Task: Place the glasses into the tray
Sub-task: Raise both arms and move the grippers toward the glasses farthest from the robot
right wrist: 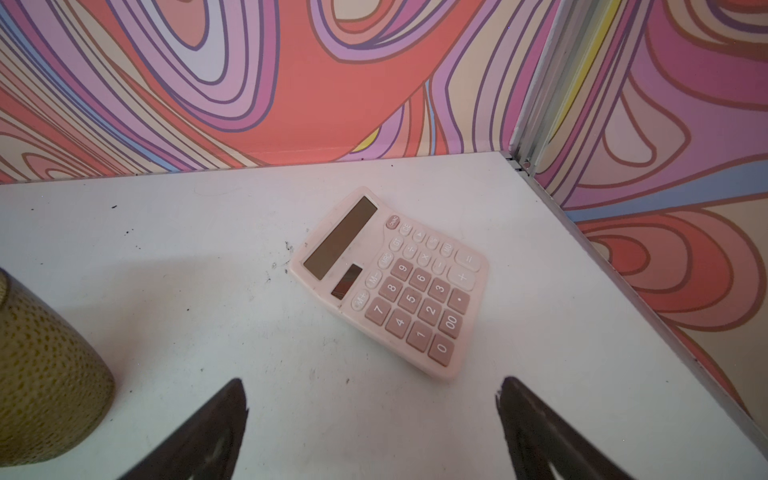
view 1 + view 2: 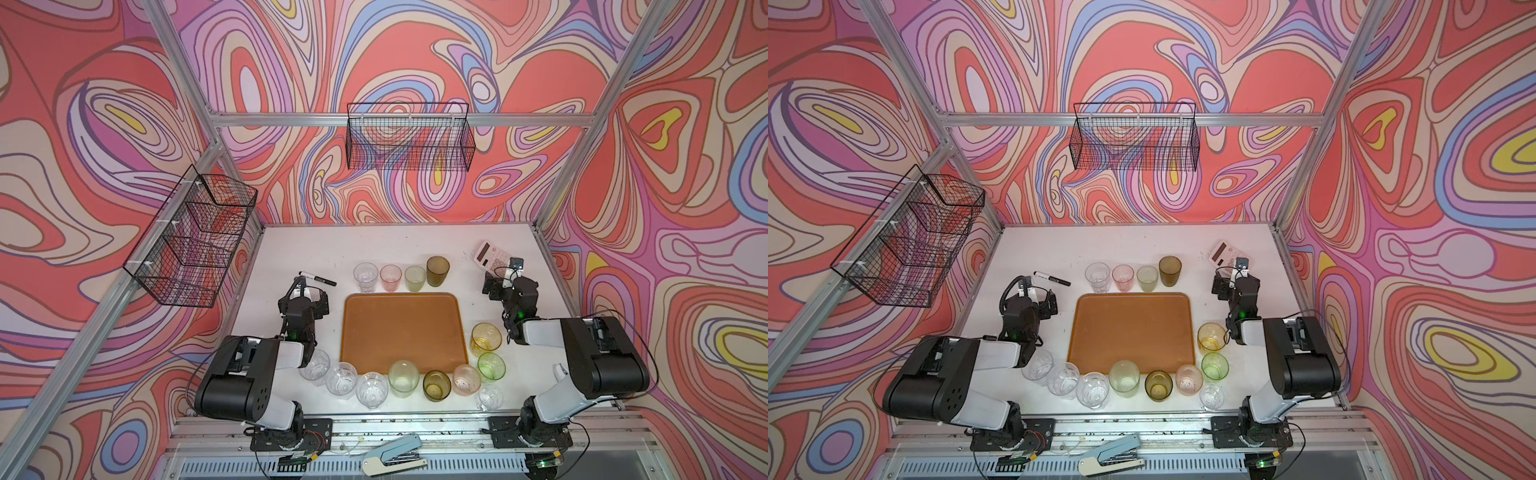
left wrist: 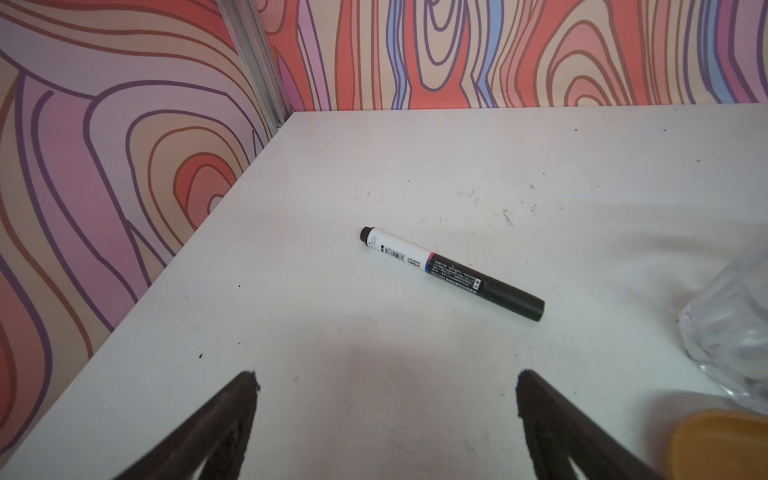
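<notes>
Flat orange-brown rectangular tray (image 2: 403,328) lying central; small transparent glasses (image 2: 438,271) standing at its twelve, three, six o'clock; left pincer (image 3: 386,382), right pincer (image 1: 372,390) hanging released.

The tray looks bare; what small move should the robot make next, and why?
Probably swing the right arm toward the olive-brown glass close beside it: its jaws stand open and empty, the tray holds no glasses, and that glass shows in its wrist view.

Thirteen small clear and tinted glasses (image 2: 437,271) stand along three sides of the flat orange-brown tray (image 2: 402,328).
</notes>
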You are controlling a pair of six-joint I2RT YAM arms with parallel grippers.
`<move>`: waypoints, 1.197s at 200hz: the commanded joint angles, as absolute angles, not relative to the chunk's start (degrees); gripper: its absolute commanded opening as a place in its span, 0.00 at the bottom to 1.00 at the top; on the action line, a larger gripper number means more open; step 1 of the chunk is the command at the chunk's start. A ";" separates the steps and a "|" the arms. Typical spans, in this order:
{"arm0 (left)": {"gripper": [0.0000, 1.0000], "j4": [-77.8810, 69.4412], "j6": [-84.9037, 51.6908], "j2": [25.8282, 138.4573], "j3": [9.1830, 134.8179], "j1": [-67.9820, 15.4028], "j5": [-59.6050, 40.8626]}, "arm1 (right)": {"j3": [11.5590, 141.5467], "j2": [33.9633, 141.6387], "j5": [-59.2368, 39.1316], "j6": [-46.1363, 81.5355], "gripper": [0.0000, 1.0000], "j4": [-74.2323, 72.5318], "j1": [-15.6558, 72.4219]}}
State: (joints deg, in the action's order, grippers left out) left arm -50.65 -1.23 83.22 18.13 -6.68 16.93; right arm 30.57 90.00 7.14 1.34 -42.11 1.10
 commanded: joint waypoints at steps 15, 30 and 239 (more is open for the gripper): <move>1.00 -37.80 0.06 76.23 25.24 -7.12 22.87 | 39.09 85.92 10.25 5.31 0.98 -21.01 1.49; 1.00 -37.09 -1.44 73.83 26.25 -7.12 23.05 | 42.95 85.45 11.94 7.79 0.98 -13.27 1.68; 1.00 35.86 -9.29 77.16 72.16 -7.03 -14.47 | 75.25 79.94 -2.28 18.11 0.81 50.77 6.14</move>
State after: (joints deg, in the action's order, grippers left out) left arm 31.94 -10.52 75.92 70.22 -7.14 -8.71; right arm 72.82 79.53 1.15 18.59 49.17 5.89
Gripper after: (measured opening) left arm 0.999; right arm 0.831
